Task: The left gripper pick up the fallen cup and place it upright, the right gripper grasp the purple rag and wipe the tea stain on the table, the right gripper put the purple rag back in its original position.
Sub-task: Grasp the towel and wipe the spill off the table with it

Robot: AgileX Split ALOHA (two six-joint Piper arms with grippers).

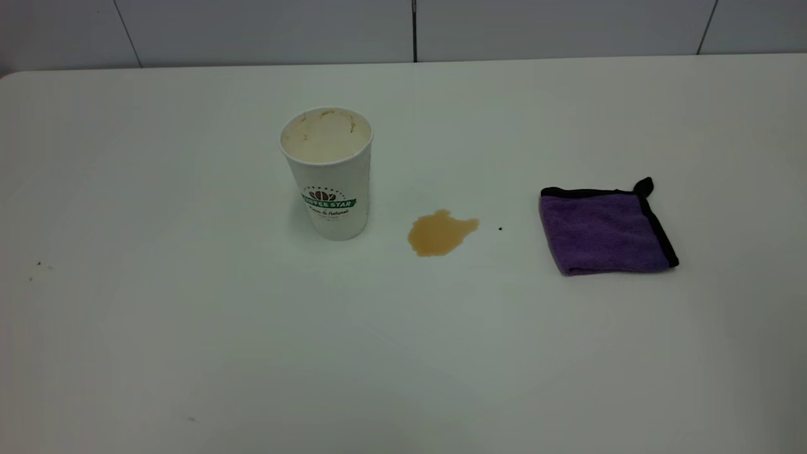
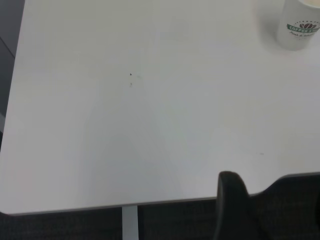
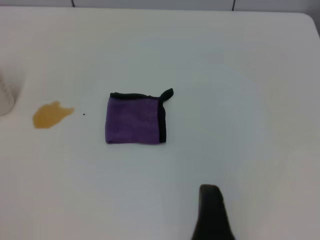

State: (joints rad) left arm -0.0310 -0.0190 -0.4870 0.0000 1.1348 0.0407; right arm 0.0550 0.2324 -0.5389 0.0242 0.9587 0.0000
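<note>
You have a tall white paper cup (image 1: 329,173) standing upright on the smooth white surface (image 1: 189,315), its green coffee logo facing the exterior camera and its inside wall streaked with tan residue. Just to its right, apart from its base, lies the amber tea stain (image 1: 439,232), a flat irregular puddle with a lobed edge. Well to the right of that sits the folded purple rag (image 1: 604,230), a fuzzy square with black trim and a small black loop sticking up at its far right corner; a tiny dark speck (image 1: 500,229) lies between stain and rag.

Your exterior view shows neither arm. The left wrist view gives you only the lower cup (image 2: 298,27) at one corner and the surface's near edge, with one dark finger (image 2: 232,205) of the left gripper over that edge. The right wrist view shows rag (image 3: 134,120), stain (image 3: 50,114) and a sliver of the cup, plus a single dark finger (image 3: 212,214) of the right gripper, well short of the rag.

With only one finger visible on each side, you cannot tell how far either set of jaws is spread; neither touches anything
</note>
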